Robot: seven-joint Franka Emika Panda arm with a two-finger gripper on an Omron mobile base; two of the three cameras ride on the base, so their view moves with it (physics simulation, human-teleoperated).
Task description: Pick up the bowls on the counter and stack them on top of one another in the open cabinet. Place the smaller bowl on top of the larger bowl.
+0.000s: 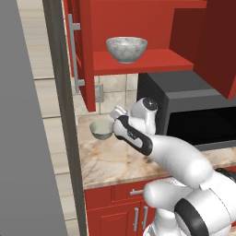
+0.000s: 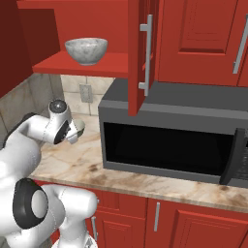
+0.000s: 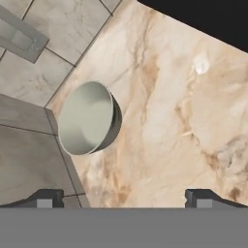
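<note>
Fingertips (image 3: 46,197) at the bottom of the hand view sit wide apart w/ nothing between them, so your gripper (image 3: 124,198) is released and empty, hovering over the counter (image 3: 160,121) short of the small grey-green bowl (image 3: 89,117), which sits on the stone near the tiled back wall. Big marbled bowl (image 1: 126,49) is already on the red shelf of the open cabinet (image 1: 152,62), so you're on step 2: fetch the small one. Next, I'd say, close in until the jaws straddle its rim, clamp, lift, then set it down inside the big bowl w/o clipping the cabinet door (image 1: 85,55) or the microwave (image 2: 174,140).
</note>
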